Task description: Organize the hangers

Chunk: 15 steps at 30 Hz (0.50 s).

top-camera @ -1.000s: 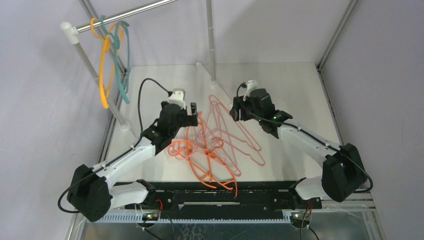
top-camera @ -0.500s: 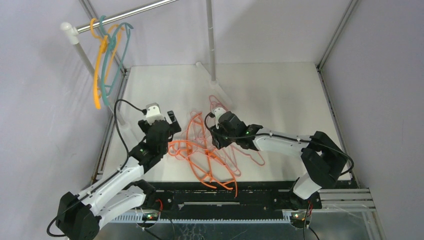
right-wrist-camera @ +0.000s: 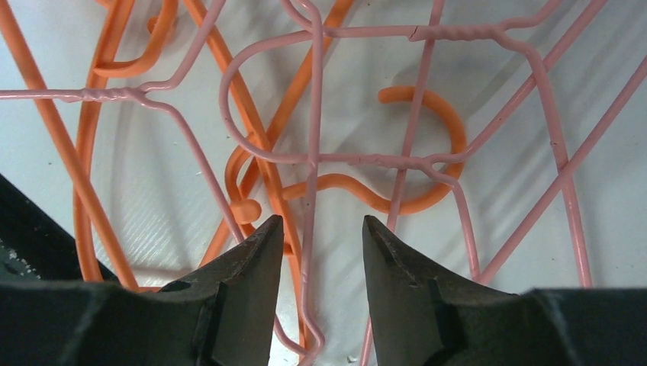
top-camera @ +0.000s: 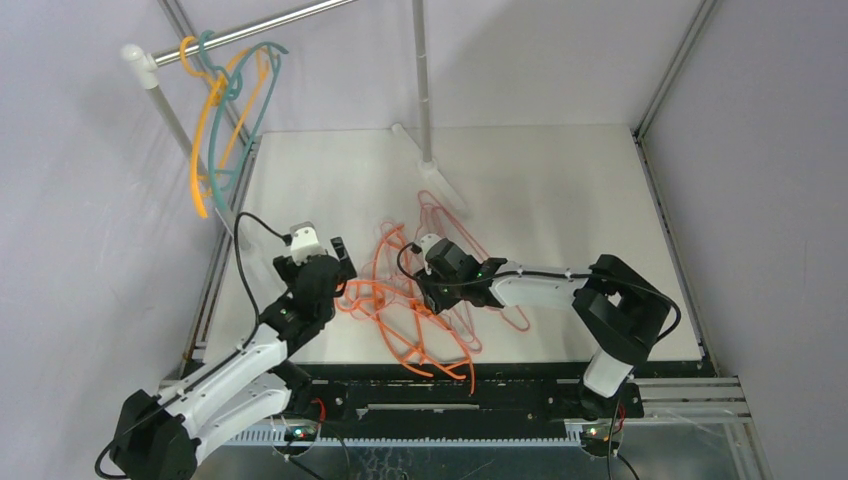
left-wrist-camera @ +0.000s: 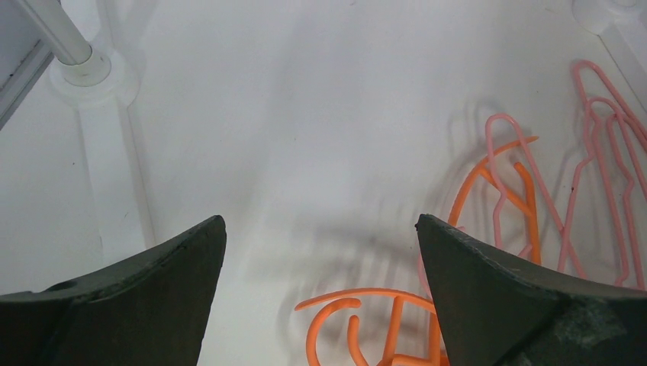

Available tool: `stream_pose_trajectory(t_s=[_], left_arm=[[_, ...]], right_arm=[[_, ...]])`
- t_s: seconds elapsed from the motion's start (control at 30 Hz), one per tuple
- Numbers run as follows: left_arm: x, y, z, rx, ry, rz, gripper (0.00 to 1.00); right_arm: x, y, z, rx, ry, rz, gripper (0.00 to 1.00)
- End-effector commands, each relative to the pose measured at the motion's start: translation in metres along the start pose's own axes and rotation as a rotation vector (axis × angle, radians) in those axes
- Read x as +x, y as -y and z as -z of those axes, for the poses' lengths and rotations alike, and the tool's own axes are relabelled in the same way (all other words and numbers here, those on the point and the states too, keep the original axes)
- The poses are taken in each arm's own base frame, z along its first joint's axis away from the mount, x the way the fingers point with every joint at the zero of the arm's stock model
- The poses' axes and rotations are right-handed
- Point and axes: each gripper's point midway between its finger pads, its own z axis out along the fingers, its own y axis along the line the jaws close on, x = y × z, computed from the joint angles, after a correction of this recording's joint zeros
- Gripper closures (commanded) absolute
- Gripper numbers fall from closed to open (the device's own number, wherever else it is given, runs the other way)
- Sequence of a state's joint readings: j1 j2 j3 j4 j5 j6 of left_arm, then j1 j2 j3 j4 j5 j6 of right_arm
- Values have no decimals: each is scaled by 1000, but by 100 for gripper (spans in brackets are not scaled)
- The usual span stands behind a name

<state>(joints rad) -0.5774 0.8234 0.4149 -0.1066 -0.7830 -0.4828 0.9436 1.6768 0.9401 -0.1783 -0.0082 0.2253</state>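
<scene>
A tangled pile of hangers lies mid-table: orange hangers [top-camera: 400,322] on the left and front, pink hangers [top-camera: 497,287] on the right. A yellow-orange hanger [top-camera: 205,150] and a teal hanger [top-camera: 248,110] hang on the rail at the back left. My left gripper [top-camera: 340,262] is open and empty, well above the table at the pile's left edge; orange hooks [left-wrist-camera: 358,320] lie just ahead of it [left-wrist-camera: 320,221]. My right gripper [top-camera: 430,297] is down on the pile, jaws partly open [right-wrist-camera: 319,219] on either side of a pink wire [right-wrist-camera: 309,191], not closed on it.
The silver rail [top-camera: 270,22] sits on a white post [top-camera: 175,125] whose foot [left-wrist-camera: 84,69] stands just left of my left gripper. A second upright post [top-camera: 424,90] and its foot [top-camera: 440,185] stand behind the pile. Enclosure walls rise left and right.
The left arm has drawn back toward the near left. The right arm has swung left and down onto the pile. The hanging yellow-orange and teal hangers have swung on the rail.
</scene>
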Motion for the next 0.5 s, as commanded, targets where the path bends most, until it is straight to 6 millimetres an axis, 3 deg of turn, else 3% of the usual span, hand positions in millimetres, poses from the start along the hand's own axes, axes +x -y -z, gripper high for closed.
stream_pose_trajectory(t_s=[0.0, 0.13, 0.33, 0.47], left_arm=[[-12, -1, 0, -5, 51, 67, 1], [-12, -4, 2, 0, 63, 75, 1], [-15, -6, 3, -4, 73, 79, 0], [-15, -7, 4, -4, 78, 86, 0]], right_arm=[[-6, 1, -5, 14, 29, -18, 50], [-2, 4, -9, 24, 17, -24, 53], [-5, 1, -5, 15, 24, -30, 82], [-13, 3, 9, 31, 54, -30, 87]])
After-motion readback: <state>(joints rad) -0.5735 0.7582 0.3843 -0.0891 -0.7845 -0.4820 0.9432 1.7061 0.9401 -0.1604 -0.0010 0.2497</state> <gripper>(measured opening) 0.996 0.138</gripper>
